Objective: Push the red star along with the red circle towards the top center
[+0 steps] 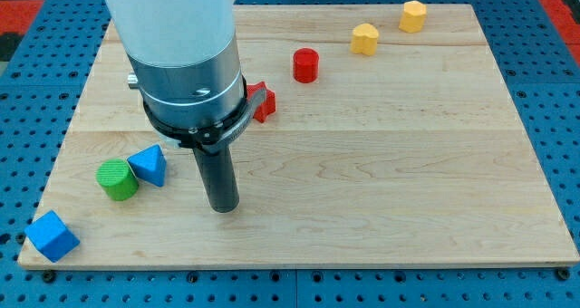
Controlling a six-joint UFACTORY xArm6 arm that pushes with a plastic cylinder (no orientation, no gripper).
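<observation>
The red star (262, 101) lies on the wooden board left of the top centre, partly hidden behind the arm's metal collar. The red circle (305, 64) stands up and to the right of it, a short gap apart. My tip (223, 206) rests on the board well below and slightly left of the red star, not touching any block.
A green circle (117, 178) and a blue triangle (149, 165) touch each other at the view's left of my tip. A blue cube (52, 235) sits at the bottom left corner. Two yellow blocks (364, 38) (412, 16) lie at the top right. The board (381, 181) ends at the blue pegboard.
</observation>
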